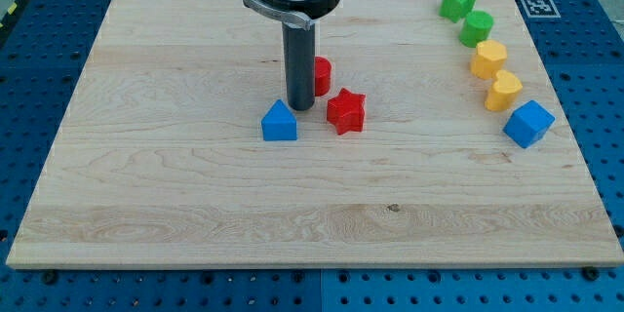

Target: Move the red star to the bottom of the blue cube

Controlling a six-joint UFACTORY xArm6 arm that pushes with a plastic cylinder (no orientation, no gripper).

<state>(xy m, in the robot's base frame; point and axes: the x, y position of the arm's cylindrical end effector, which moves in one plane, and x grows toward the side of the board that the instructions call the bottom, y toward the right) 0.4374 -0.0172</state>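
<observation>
The red star [345, 111] lies near the board's middle. The blue cube [528, 123] sits far to the view's right, near the board's right edge. My tip [299, 107] stands just left of the red star, between it and a blue house-shaped block [279, 122], close to both. A red round block [321, 76] is partly hidden behind the rod.
A curved row at the view's right holds a green star-like block [456, 3], a green block [477, 28], a yellow block [488, 59] and a yellow heart-like block [503, 91], just above the blue cube. The wooden board [195, 205] ends near the cube.
</observation>
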